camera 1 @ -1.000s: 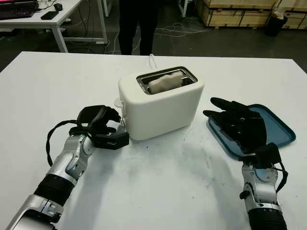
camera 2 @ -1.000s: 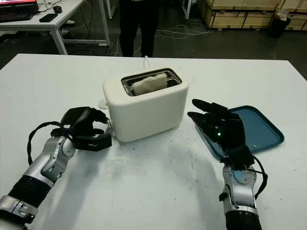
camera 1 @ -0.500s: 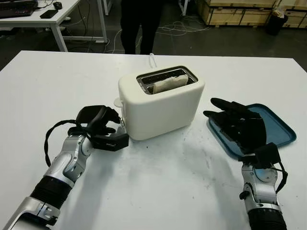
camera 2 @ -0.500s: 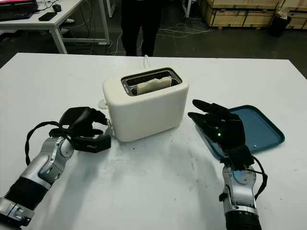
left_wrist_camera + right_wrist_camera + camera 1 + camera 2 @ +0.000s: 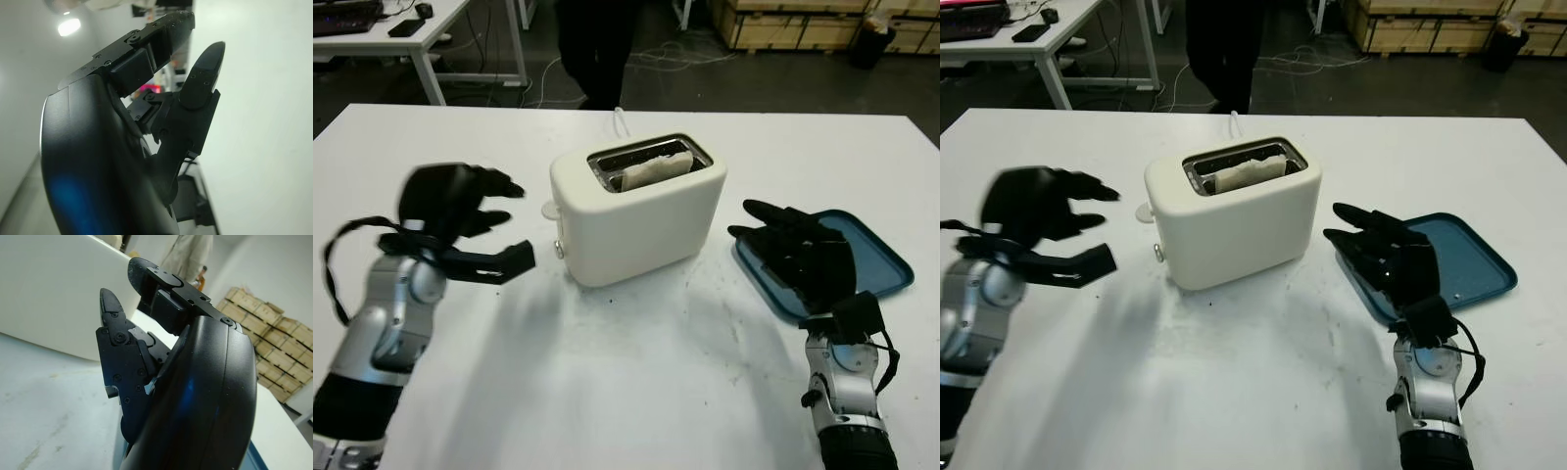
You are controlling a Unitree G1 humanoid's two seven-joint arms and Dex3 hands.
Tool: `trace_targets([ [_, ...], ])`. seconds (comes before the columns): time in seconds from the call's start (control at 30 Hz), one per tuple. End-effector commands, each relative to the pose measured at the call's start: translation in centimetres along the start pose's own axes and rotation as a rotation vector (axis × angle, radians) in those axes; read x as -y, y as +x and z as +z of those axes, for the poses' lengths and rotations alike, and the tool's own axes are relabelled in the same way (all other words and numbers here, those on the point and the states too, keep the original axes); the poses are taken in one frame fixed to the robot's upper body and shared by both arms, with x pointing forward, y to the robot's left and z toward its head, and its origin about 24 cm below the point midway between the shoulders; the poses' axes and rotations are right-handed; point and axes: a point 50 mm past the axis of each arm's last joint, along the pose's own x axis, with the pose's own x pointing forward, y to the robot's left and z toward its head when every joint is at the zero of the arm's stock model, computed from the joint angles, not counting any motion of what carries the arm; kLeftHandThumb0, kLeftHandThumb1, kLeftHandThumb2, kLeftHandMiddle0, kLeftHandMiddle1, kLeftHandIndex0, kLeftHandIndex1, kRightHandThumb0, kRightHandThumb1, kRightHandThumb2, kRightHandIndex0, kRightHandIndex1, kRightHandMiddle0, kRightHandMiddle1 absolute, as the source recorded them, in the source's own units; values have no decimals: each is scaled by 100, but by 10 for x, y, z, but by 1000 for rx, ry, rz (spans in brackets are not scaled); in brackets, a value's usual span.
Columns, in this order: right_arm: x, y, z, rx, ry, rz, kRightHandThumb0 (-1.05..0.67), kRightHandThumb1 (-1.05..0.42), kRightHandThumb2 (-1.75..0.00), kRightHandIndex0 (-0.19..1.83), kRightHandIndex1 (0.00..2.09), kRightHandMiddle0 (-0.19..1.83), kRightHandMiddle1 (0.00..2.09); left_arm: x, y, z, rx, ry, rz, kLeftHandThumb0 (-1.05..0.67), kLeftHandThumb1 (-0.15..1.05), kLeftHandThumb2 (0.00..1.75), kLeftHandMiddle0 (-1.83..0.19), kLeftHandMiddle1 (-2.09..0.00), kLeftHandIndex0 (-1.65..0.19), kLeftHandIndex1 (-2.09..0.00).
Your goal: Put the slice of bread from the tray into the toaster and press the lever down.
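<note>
I am seeing the bread (image 5: 651, 172) sitting low in the toaster (image 5: 636, 211) slot, mid-table. It is looking soft and light, easily crushed; I'd pinch only its edges. My left hand (image 5: 450, 201) is hovering left of the toaster, holding nothing, fingers uncurled. My right hand (image 5: 798, 257) is hanging open over the tray (image 5: 886, 264), which is holding nothing.

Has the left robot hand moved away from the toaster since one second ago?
Yes. The left robot hand, open, has lifted off the toaster lever side and moved away, toward the table's left edge.
</note>
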Motion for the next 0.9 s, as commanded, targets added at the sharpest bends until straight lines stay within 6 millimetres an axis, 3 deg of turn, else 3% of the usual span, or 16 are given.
trace_targets([
  [0.0, -1, 3, 1, 4, 14, 1, -19, -92, -10, 103, 3, 94, 0, -10, -2, 0, 6, 54, 22, -52, 67, 1, -117, -100, -120, 0],
  [0.1, -2, 3, 1, 5, 22, 5, -20, -92, -9, 104, 4, 94, 0, -17, -1, 2, 21, 59, 58, -51, 63, 0, -121, -93, -122, -1],
  [0.3, -3, 3, 1, 6, 20, 3, -19, -92, -8, 104, 3, 95, 0, -18, 1, 10, 69, 36, 53, -48, 59, 0, -119, -107, -127, -2],
  [0.5, -2, 3, 2, 5, 27, 2, -19, -92, -8, 103, 3, 95, 0, -9, 5, 22, 145, -3, -43, -42, 58, 0, -112, -128, -132, -3],
  [0.67, -1, 2, 2, -2, 16, 0, -20, -92, -8, 103, 3, 95, 0, 1, 8, 30, 191, -26, -133, -40, 61, 0, -95, -163, -138, -2],
  [0.87, -2, 2, 3, -5, 9, -4, -20, -92, -8, 103, 2, 94, 0, 9, 10, 33, 223, -41, -178, -45, 66, 1, -94, -167, -141, -2],
])
